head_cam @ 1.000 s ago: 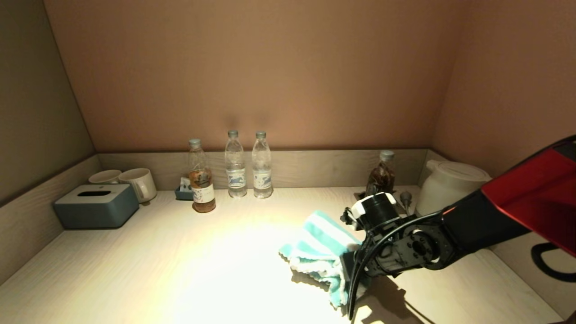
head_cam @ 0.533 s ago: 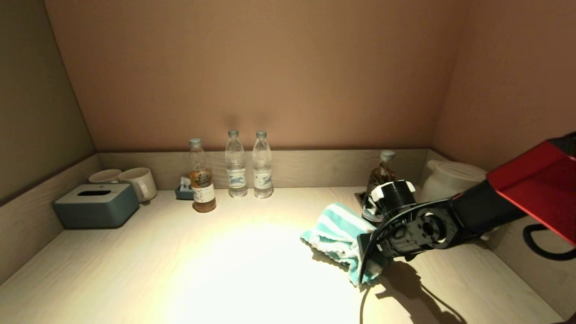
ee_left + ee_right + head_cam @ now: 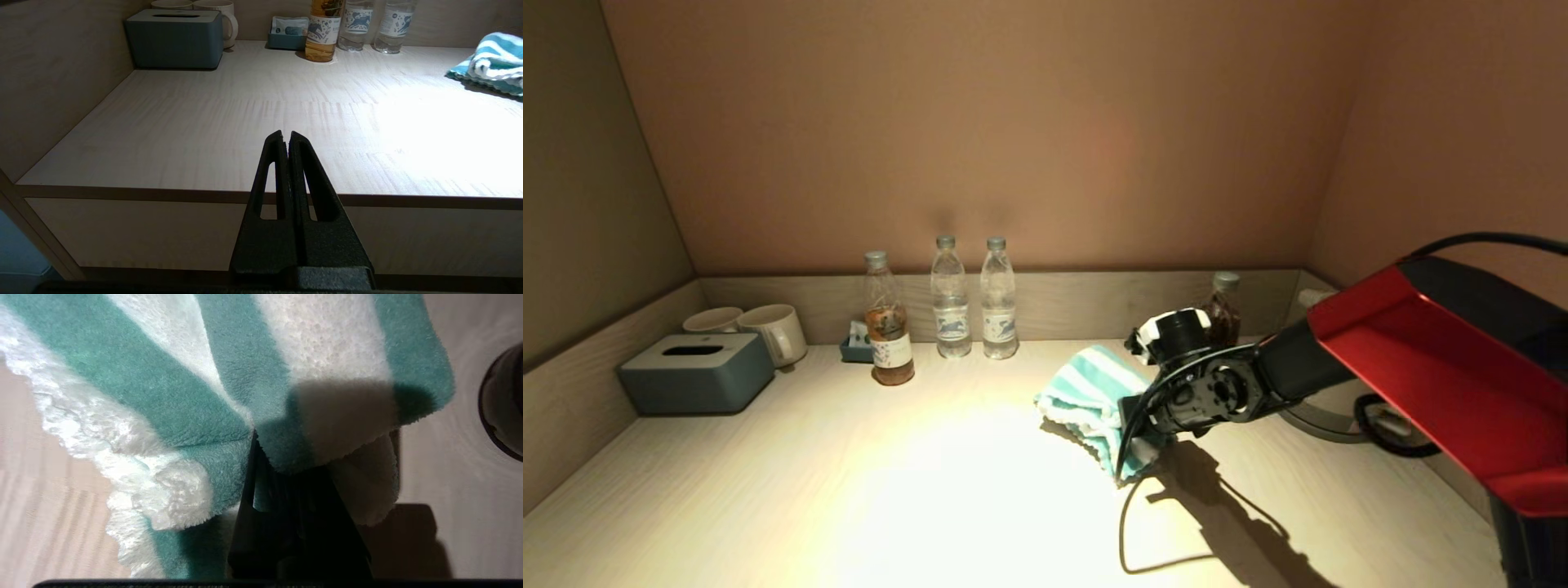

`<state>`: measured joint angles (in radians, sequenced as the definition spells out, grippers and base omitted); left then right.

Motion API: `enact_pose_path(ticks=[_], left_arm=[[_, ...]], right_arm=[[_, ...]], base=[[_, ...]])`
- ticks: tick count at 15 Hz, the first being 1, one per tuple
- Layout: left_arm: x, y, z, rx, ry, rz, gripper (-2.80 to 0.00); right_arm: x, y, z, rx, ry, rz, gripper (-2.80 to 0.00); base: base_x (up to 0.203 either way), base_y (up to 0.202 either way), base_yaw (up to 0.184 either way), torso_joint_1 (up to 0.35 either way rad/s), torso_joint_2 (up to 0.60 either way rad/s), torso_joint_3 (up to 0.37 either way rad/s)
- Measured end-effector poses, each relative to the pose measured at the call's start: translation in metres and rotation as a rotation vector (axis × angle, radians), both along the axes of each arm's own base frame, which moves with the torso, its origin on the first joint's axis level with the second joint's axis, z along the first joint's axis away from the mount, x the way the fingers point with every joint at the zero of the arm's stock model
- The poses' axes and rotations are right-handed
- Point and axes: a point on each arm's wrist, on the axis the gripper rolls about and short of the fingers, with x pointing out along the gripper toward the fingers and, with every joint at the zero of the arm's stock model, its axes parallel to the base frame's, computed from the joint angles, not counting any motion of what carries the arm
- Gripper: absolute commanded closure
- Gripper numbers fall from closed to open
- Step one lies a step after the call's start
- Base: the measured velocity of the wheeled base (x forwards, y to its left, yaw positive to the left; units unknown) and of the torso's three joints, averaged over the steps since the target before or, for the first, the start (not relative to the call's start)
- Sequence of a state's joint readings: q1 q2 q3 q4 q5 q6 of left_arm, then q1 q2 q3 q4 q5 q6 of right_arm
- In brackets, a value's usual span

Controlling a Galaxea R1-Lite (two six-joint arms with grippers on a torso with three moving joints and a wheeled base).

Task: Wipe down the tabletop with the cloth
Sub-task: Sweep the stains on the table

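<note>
**Wiping pass: cloth under the right claw, right-centre of the bench**

The right claw is clamped on the cloth, which lies bunched on the bench right of the bright centre patch and forward of the dark-filled bottle. In the right wrist view the terry folds cover the fingers, which pinch a gathered fold at the cloth's middle.

Handling: the cloth appears soft, light and limp. It will likely drag and fold rather than slide flat, so downward pressure is needed to keep the pile against the wood. A hold on a gathered fold near the middle seems sound; a hold on the scalloped white edge would probably let it trail.

Surface: pale wood grain, smooth, strongly lit at the centre, with a low grey rim behind and at the sides.

Surroundings: four bottles, two mugs, a grey tissue box and a small tray stand along the back; a kettle base sits at right. The left claw, fingers together, is parked off the bench's front edge.
</note>
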<state>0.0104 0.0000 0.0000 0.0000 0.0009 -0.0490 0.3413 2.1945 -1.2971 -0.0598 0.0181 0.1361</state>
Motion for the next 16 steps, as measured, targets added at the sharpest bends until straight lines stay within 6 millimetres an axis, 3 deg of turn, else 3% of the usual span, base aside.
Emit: enact_pose_path(ticks=[3,7,9,13,16], left_arm=[[0.0,0.0,0.0,-0.001,0.0,0.0,0.0],[0.0,0.0,0.0,0.001,0.0,0.0,0.0],[0.0,0.0,0.0,0.001,0.0,0.001,0.0],[0.0,0.0,0.0,-0.001,0.0,0.0,0.0],[0.0,0.0,0.0,0.001,0.0,0.0,0.0]], right_arm=[[-0.002,0.042,-0.004,0.002,-0.004,0.093,0.0],[-0.041,0.113,-0.003,-0.003,-0.003,0.274,0.0],[-0.06,0.128,0.002,-0.014,-0.003,0.318,0.0],[-0.091,0.113,0.004,-0.054,0.036,0.324,0.0],[-0.103,0.069,0.002,-0.079,0.081,0.254,0.0]], base=[[0.0,0.0,0.0,0.0,0.0,0.0],[0.0,0.0,0.0,0.0,0.0,0.0],[0.0,0.0,0.0,0.0,0.0,0.0],[0.0,0.0,0.0,0.0,0.0,0.0],[0.0,0.0,0.0,0.0,0.0,0.0]])
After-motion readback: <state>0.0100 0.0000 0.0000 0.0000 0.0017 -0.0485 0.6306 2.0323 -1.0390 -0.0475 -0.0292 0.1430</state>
